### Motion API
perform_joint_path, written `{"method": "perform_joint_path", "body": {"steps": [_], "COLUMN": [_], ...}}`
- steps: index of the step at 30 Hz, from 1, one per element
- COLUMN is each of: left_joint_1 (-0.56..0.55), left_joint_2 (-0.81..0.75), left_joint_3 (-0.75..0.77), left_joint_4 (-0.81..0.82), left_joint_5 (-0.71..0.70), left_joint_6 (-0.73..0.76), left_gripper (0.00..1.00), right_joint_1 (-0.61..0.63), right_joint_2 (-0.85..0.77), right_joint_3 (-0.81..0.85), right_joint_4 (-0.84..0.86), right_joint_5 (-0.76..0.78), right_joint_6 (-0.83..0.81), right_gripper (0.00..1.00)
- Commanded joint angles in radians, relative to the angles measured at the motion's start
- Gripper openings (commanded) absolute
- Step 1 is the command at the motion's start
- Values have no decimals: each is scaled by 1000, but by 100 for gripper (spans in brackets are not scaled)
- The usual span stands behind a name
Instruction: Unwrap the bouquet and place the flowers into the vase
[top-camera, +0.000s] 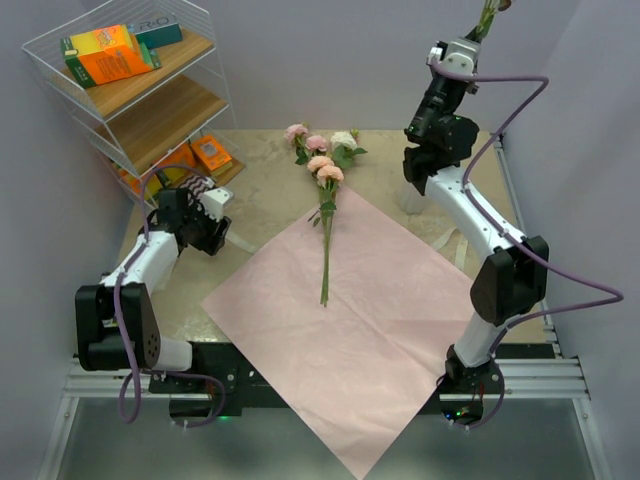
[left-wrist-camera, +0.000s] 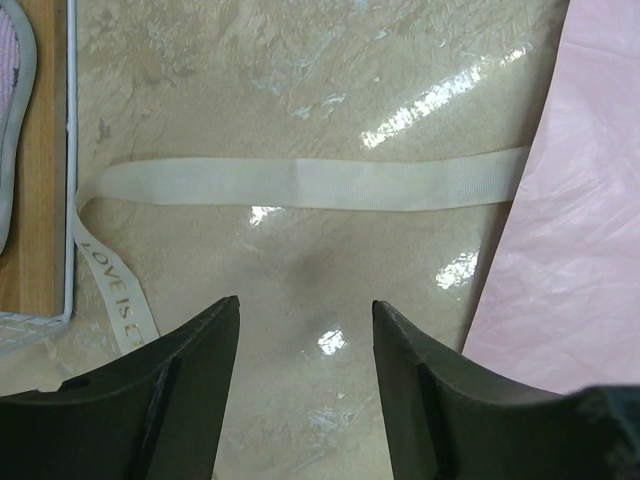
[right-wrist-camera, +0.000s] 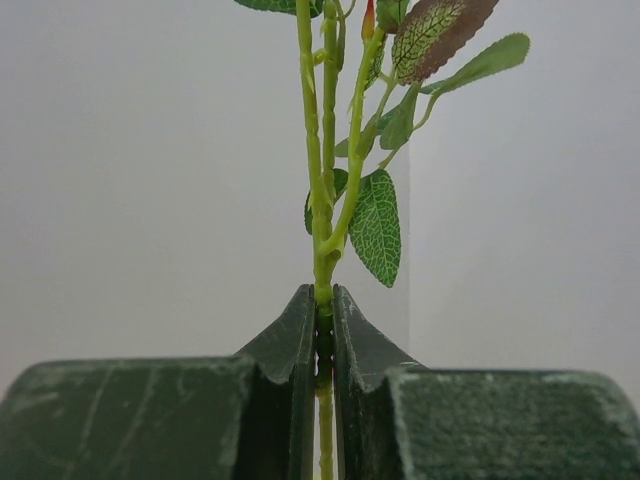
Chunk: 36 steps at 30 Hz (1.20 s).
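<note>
**Right gripper (right-wrist-camera: 322, 300) holds one stem (right-wrist-camera: 322, 230) high above the far right corner of the table (top-camera: 265, 175).**
Its jaws are clamped on the stem, which stands upright with its leaves upward. The vase (top-camera: 407, 200), half hidden by this arm, sits below. Other flowers (top-camera: 325, 190) lie on the paper (top-camera: 350, 330), blooms toward the far edge. The left gripper (left-wrist-camera: 305, 320) hangs open over the ribbon (left-wrist-camera: 310, 185).

Top: high overhead. Left wrist: close above ribbon (left-wrist-camera: 300, 183). Right wrist: close on stem (right-wrist-camera: 322, 250).
</note>
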Motion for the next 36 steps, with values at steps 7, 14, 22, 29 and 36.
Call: {"method": "perform_joint_path", "body": {"steps": [7,14,22,29,36], "left_joint_1": [33,33,35,35,35], "left_joint_2": [-58,-84,-131,-145,-154], "left_joint_3": [34,45,49,65,74], "left_joint_4": [-7,-35,-59,-84,-112], "left_joint_5": [71,87,87,87,90], "left_joint_6": [-2,-4,-5,-7,-2], "left_gripper": [60,60,60,60,60], "right_joint_1": [9,18,26,32,38], "right_joint_2": [3,-56,-175,-255,-436], "right_joint_3": [50,15,-25,24,-26], "right_joint_4": [-211,-445,-658,-1034,-1211], "right_joint_5": [257,312,268,91,-82], "right_joint_6": [62,176,351,625,805], "right_gripper": [1,29,60,67,93]}}
